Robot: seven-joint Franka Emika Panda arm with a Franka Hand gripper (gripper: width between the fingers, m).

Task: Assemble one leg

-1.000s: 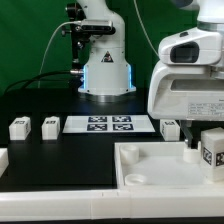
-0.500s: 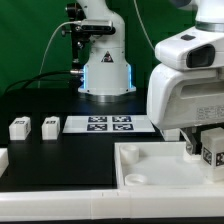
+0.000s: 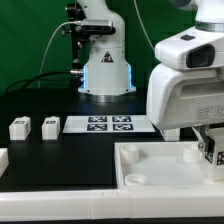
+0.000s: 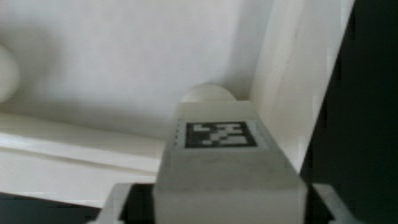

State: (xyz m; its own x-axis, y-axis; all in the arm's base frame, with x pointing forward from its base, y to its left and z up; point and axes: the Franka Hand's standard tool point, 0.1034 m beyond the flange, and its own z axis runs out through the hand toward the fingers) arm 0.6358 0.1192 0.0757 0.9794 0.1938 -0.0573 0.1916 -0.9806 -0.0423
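Observation:
My gripper (image 3: 209, 149) is shut on a leg (image 3: 214, 155), a small white block with a black-and-white tag, at the exterior view's right. It holds the leg standing in the right part of the large white slab (image 3: 150, 165). In the wrist view the leg (image 4: 217, 150) stands between the fingers (image 4: 135, 203), its far end in the slab's corner beside the raised rim. Two more legs, one (image 3: 18, 127) beside the other (image 3: 50, 125), stand on the black table at the left.
The marker board (image 3: 110, 124) lies mid-table in front of the robot base (image 3: 107, 60). A white part (image 3: 3, 158) shows at the left edge. The bulky wrist housing (image 3: 185, 85) hides the table behind it.
The gripper has turned slightly and shut on the leg. The wrist housing now covers part of the block that showed behind it.

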